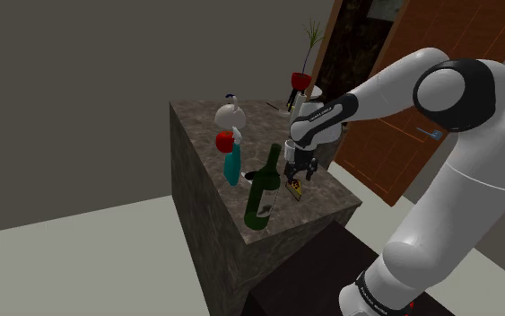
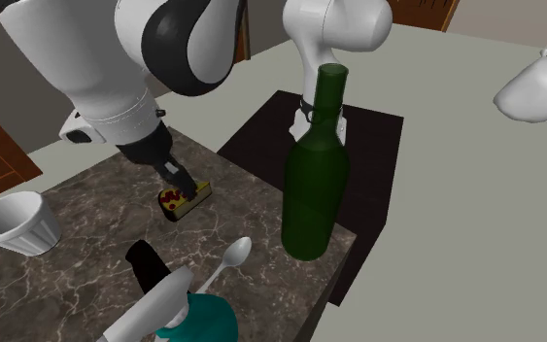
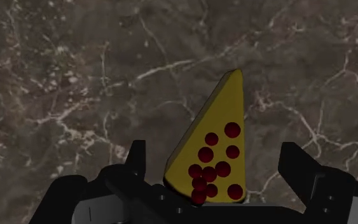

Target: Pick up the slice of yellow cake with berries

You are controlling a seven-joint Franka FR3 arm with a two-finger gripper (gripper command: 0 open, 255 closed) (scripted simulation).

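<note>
The cake slice (image 3: 219, 140) is a yellow wedge with dark red berries on top, lying flat on the dark marble tabletop (image 3: 75, 76). My black gripper (image 3: 215, 159) is lowered around its wide end, open, with a finger on either side and a gap between each finger and the cake. The second exterior view has the gripper (image 2: 177, 181) right down on the slice (image 2: 176, 202), near the table's edge. From the shoulder view, the gripper (image 1: 297, 171) hangs over the slice (image 1: 293, 187), beside the bottle.
A tall green bottle (image 2: 315, 170) stands close to the slice, near the table corner. A white spoon (image 2: 227, 260), a black cylinder (image 2: 145, 262) and a teal object (image 2: 203, 321) lie nearby. A white bowl (image 2: 14, 223) sits further in.
</note>
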